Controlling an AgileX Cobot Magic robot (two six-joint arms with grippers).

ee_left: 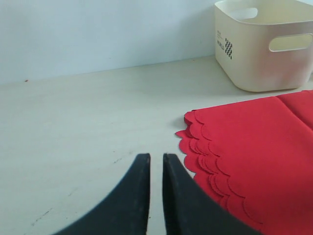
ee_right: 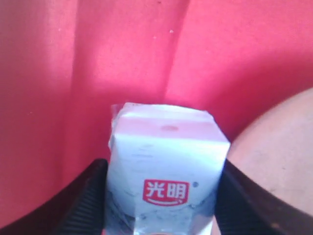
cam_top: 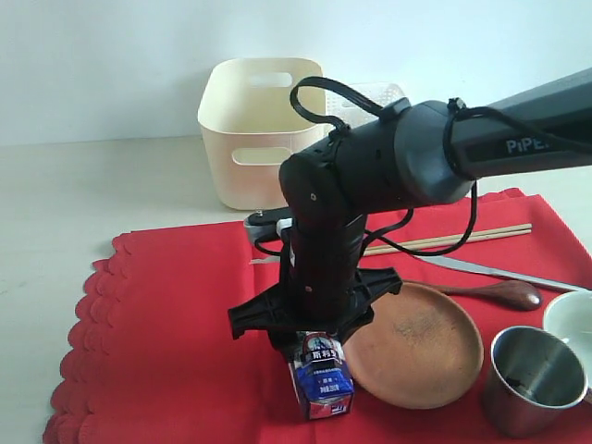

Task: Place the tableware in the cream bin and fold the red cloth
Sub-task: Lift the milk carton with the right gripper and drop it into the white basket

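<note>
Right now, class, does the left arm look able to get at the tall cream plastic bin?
Probably yes: only bare table lies between the left gripper and the cream bin; its reach is unclear.

**Tableware lying out on the cloth, bin standing behind**

You are looking at the red cloth (cam_top: 166, 305) lying spread flat, its scalloped edge showing on the left. On its right part the brown wooden plate (cam_top: 416, 347) is sitting beside the upright steel cup (cam_top: 535, 379) and the pale bowl (cam_top: 575, 319). Behind them the dark spoon (cam_top: 499, 294), silver knife (cam_top: 499, 272) and pale chopsticks (cam_top: 462, 239) are lying crosswise. The cream bin (cam_top: 242, 139) is standing upright beyond the cloth's far edge.
</note>
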